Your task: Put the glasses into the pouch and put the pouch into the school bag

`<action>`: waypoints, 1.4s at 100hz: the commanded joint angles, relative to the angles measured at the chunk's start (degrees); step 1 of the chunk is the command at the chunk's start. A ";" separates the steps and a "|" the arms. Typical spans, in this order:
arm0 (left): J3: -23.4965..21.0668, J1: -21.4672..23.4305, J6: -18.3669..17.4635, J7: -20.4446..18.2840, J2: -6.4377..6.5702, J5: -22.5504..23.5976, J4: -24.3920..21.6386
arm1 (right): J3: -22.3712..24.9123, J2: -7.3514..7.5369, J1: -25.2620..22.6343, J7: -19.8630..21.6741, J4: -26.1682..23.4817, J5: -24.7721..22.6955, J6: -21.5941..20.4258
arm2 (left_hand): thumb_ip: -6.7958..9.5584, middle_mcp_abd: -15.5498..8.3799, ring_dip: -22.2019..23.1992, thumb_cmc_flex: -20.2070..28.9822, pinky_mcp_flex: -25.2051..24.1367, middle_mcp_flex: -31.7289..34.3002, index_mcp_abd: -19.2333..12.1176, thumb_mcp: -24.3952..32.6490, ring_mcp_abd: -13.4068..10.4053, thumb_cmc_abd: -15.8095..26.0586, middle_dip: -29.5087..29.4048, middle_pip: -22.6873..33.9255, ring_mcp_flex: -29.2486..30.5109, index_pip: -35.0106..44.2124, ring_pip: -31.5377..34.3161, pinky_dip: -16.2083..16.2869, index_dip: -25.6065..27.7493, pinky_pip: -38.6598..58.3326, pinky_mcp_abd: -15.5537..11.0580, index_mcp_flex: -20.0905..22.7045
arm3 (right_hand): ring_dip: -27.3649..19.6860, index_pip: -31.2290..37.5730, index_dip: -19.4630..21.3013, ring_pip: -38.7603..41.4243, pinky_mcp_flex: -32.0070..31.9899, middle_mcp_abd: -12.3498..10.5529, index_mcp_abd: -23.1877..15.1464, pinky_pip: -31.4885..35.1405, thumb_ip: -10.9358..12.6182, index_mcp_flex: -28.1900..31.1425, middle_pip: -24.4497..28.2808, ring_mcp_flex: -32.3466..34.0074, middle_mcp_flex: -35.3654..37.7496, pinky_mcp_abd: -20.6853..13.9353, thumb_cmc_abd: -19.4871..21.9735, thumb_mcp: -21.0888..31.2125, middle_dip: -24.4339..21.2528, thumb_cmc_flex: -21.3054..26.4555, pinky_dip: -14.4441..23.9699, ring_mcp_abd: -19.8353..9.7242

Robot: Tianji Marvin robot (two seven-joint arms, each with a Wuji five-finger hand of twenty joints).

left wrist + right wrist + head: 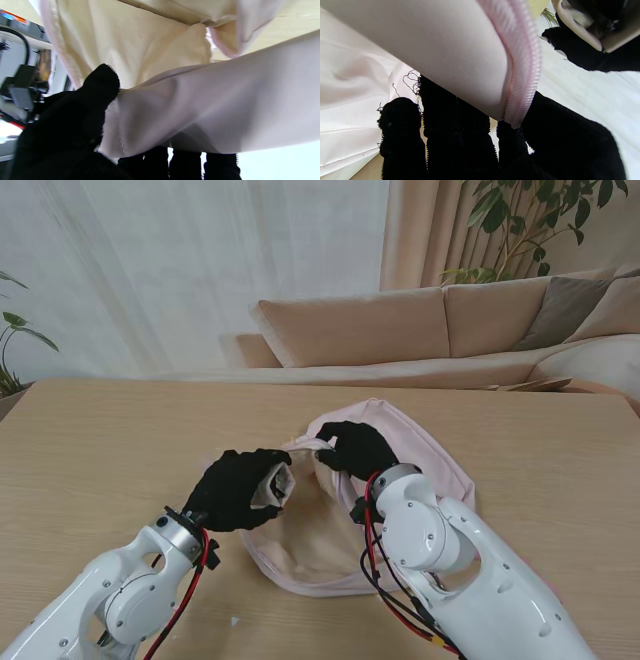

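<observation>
you have 1 pink school bag [440, 470] lying flat on the desk [100, 450], its mouth open toward you and its cream lining showing. 2 black-gloved robot hands are at that opening, 1 on each side.

the left robot hand [235, 488] is closed around 1 pale, cream-coloured fabric item, the pouch [275, 483], holding it just at the bag's left rim. in the left wrist view the thumb [100, 85] presses on pale fabric [200, 110] while 3 fingertips show under it.

the right robot hand [355, 448] pinches the bag's upper edge, lifting a strip of the rim [310, 444]. in the right wrist view you see 1 pink zipper band [525, 75] running along that edge, with 4 fingers on one side of it and the thumb [570, 140] on the other.

you can see the glasses in the right wrist view; they show dark and shiny inside the pouch's open mouth.
</observation>
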 commanded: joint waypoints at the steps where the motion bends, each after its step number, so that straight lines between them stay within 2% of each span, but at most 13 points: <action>1: 0.47 -0.57 -1.56 -1.68 0.04 0.89 -0.60 | 0.19 -0.13 -0.55 0.81 -0.32 0.14 -0.14 | 3.52 0.03 1.27 4.42 1.20 0.32 -2.84 4.86 -1.44 4.86 -0.50 -0.73 0.81 5.24 0.39 1.83 0.93 3.03 -0.17 0.85 | 0.45 2.35 0.01 0.98 0.73 0.14 -3.74 2.22 0.31 3.32 0.21 2.02 1.42 1.02 0.27 1.80 0.02 1.84 0.88 1.37; 29: 1.82 -2.67 -6.54 -8.93 1.49 2.83 -0.24 | 1.37 -0.09 -1.68 0.47 -1.69 -0.07 -0.06 | 3.41 -0.48 0.93 4.48 1.61 1.10 -3.31 5.22 -1.74 4.99 -0.55 -0.88 1.27 6.49 -0.17 1.67 2.10 2.81 -0.21 0.67 | 0.39 2.37 0.05 0.99 0.71 0.37 -3.53 2.25 0.28 3.33 0.23 2.03 1.33 1.17 0.27 1.70 0.02 1.99 0.81 1.57; 66: 6.82 -9.33 -11.86 -18.34 3.23 3.62 1.78 | 2.16 0.00 -2.96 0.09 -2.93 -0.48 -1.05 | 3.43 -1.82 0.62 5.28 2.02 1.51 -4.48 5.37 -3.24 5.24 -0.77 -1.40 1.32 7.24 -1.31 1.07 3.00 1.69 -1.16 0.65 | 0.39 2.39 0.28 1.10 0.62 0.50 -3.72 2.45 0.32 3.26 0.63 1.99 0.99 1.20 0.49 1.43 0.26 2.17 0.86 1.72; 91: 8.15 -11.44 -15.72 -21.10 3.91 4.64 1.63 | 2.39 0.07 -3.23 0.22 -2.91 -0.54 -1.08 | 3.49 -2.60 0.40 6.54 2.00 2.57 -5.47 5.25 -3.79 5.49 -0.68 -1.27 1.34 8.86 -2.39 0.76 4.20 0.66 -1.56 0.54 | 0.44 2.32 0.39 1.29 0.88 0.44 -3.78 2.56 0.36 3.26 0.78 2.07 0.96 1.25 0.56 1.29 0.35 2.17 0.87 1.65; 96: 8.17 -11.62 -16.31 -21.61 4.01 4.80 1.30 | 2.44 0.09 -3.22 0.31 -2.86 -0.52 -1.09 | 3.50 -3.77 0.37 6.63 2.02 2.81 -5.70 5.15 -4.00 5.61 -0.62 -1.23 1.41 9.23 -2.56 0.70 4.50 0.42 -1.68 0.55 | 0.43 2.32 0.41 1.28 0.89 0.39 -3.77 2.57 0.35 3.25 0.79 2.05 0.96 1.26 0.57 1.25 0.35 2.16 0.86 1.66; 106: 8.17 -11.73 -17.06 -22.80 4.16 3.76 0.73 | 2.57 0.09 -3.29 0.33 -2.81 -0.38 -0.99 | 3.51 -3.44 0.37 6.77 1.88 2.90 -5.85 5.08 -4.07 5.68 -0.60 -1.27 1.46 9.59 -2.69 0.58 4.83 -0.05 -1.81 0.47 | 0.42 2.32 0.45 1.29 0.89 0.42 -3.82 2.57 0.34 3.27 0.78 2.04 0.90 1.27 0.62 1.20 0.36 2.19 0.86 1.68; 140: 7.24 -11.79 -20.20 -21.65 4.02 3.21 -0.96 | 3.04 0.17 -3.52 0.56 -2.83 -0.41 -0.99 | 3.63 -4.63 0.16 7.58 2.25 3.72 -6.38 5.12 -4.65 5.67 -0.43 -1.13 2.20 10.13 -3.25 0.73 5.51 -0.46 -2.06 0.95 | 0.43 2.26 0.52 1.40 0.98 0.46 -3.89 2.66 0.35 3.29 0.88 2.11 0.88 1.23 0.64 1.09 0.44 2.27 0.87 1.77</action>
